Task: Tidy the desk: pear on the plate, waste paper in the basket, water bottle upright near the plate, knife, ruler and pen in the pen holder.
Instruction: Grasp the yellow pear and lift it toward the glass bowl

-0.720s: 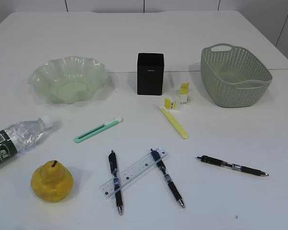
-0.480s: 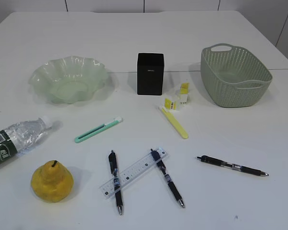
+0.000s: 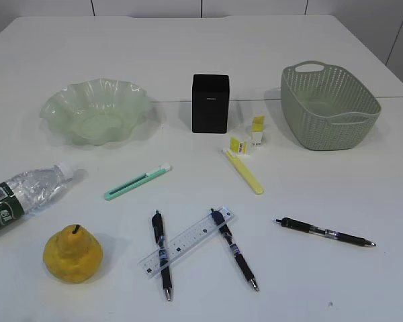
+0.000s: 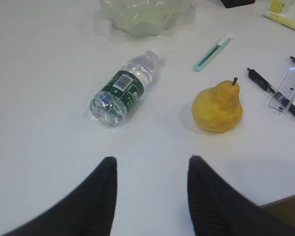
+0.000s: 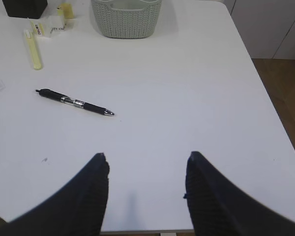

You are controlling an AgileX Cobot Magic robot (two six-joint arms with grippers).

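On the far left of the white bench (image 3: 188,54) the water bottle (image 3: 23,193) lies on its side, cap pointing toward the plate (image 3: 94,111), which stands empty behind it. Just in front of the bottle the yellow pear (image 3: 72,253) sits upright on the bench, apart from the plate. The left pincer (image 4: 150,167) hovers over bare bench near the bottle and the pear, its two dark fingers spread and grasping nothing. More to the right a green knife (image 3: 138,182) lies flat, and in front of it the clear ruler (image 3: 186,241) lies at a slant between two black pens (image 3: 161,255), touching or crossing both. The black pen holder (image 3: 210,103) stands at the middle back, nothing visible in it. Right of it the small yellow and white waste paper (image 3: 248,137) scraps lie on the bench, with a yellow knife (image 3: 244,172) just beside them. A third pen (image 3: 324,232) lies alone further right. The grey-green basket (image 3: 329,107) stands at the back right, empty. The right pincer (image 5: 146,169) hangs over empty bench near that third pen, also released and holding nothing.
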